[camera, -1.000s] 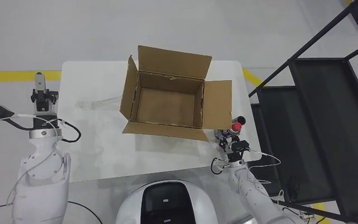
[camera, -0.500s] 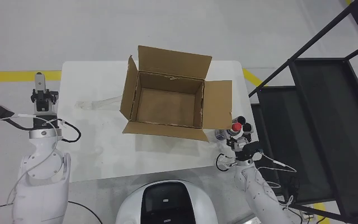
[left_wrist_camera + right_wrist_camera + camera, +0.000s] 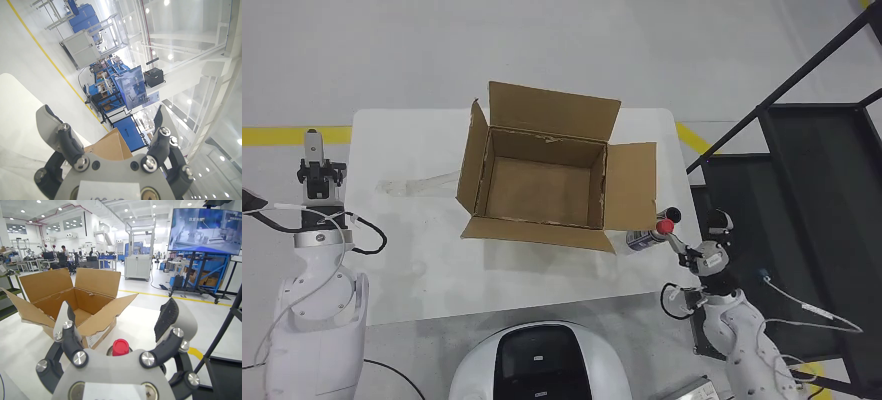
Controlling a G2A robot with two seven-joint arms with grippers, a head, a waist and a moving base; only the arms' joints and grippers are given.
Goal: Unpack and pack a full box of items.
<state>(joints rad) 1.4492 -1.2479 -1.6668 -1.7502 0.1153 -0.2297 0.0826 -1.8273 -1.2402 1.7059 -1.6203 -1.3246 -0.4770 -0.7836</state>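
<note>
Left of the table's edge, the left gripper (image 3: 320, 172) hung with fingers spread and nothing between them. The cardboard box (image 3: 542, 190) stood mid-table, flaps open, inside bare. A red-capped can (image 3: 647, 238) stood just beside its right flap, close to the table's right edge. The right gripper (image 3: 117, 308), also spread and empty, was just right of the can. A careless approach could, I think, knock the can off that edge. The white table (image 3: 402, 260) looked smooth. Around it lay grey floor, with a black metal shelf rack on the right.
</note>
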